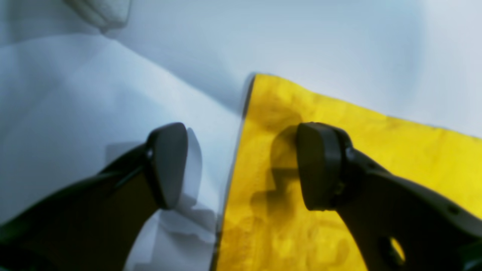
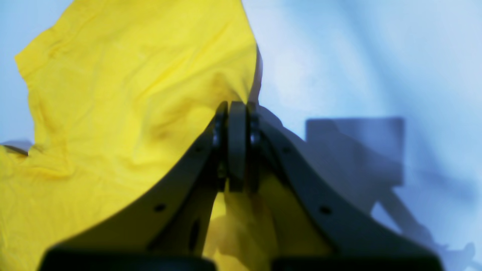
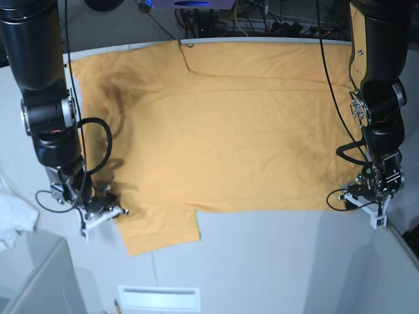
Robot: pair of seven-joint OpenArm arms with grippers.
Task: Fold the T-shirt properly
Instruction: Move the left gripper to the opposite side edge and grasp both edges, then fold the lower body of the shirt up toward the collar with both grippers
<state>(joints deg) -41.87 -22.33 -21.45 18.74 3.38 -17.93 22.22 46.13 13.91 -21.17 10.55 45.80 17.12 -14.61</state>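
Note:
The T-shirt point(image 3: 222, 131) lies spread flat on the white table point(image 3: 262, 261), light orange, with one short sleeve pointing toward the front left. In the left wrist view my left gripper point(image 1: 241, 165) stands open astride a straight edge of the T-shirt point(image 1: 414, 150), one finger over the cloth and the other over bare table. The base view puts this left gripper point(image 3: 374, 199) at the shirt's front right corner. My right gripper point(image 2: 237, 109) is shut on the edge of the T-shirt point(image 2: 131, 75), whose fabric rises in folds toward its tips. The base view shows the right gripper point(image 3: 98, 210) beside the front left sleeve.
A small white cloth point(image 3: 13, 222) lies off the table's left side. Cables and equipment run along the back edge. A slot point(image 3: 157, 297) is set into the table's front part. Both arms stand over the table's side edges.

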